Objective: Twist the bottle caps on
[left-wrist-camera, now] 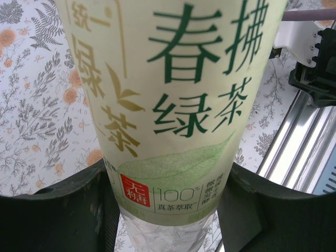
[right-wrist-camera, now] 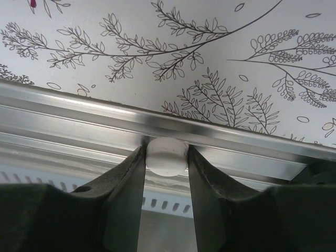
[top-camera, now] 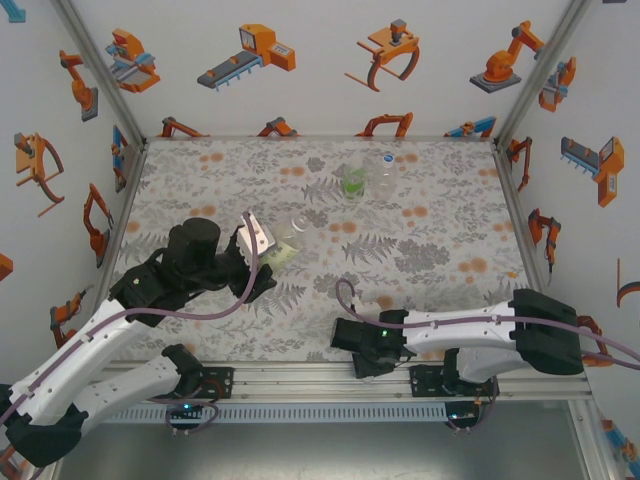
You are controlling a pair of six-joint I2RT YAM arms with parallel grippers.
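**Item 1, table** [top-camera: 440, 230]: I am seeing its grey fern-and-flower cloth spreading out ahead of both grippers.

**Item 2, aluminium rail** [right-wrist-camera: 105, 113]: it is running crosswise directly at the right gripper's fingertips, with the patterned cloth lying just beyond it.

**Item 3, left gripper** [left-wrist-camera: 168, 210]: I am reading it as closed on the pale yellow-green bottle [left-wrist-camera: 178, 105]. Its dark fingers [left-wrist-camera: 52, 210] are pressing in from either side at the lower edge of the green-lettered label. The bottle's body is reaching away from the wrist.

**Item 4, bright green bottle** [top-camera: 352, 182]: it is standing well beyond the left gripper and off to its right, apart from both tools.

**Item 5, colourless bottle** [top-camera: 385, 165]: it is standing just beside the green one, on the side farther from the left gripper. From overhead it is too small for me to tell how its top is finished.

**Item 6, right gripper** [right-wrist-camera: 166, 163]: its jaws are drawn in to a narrow gap and are pinching a white bottle cap [right-wrist-camera: 167, 155].

**Item 7, the bottle cap**: it is sitting between the very fingertips, which appear to be touching it on both sides, right against the rail.
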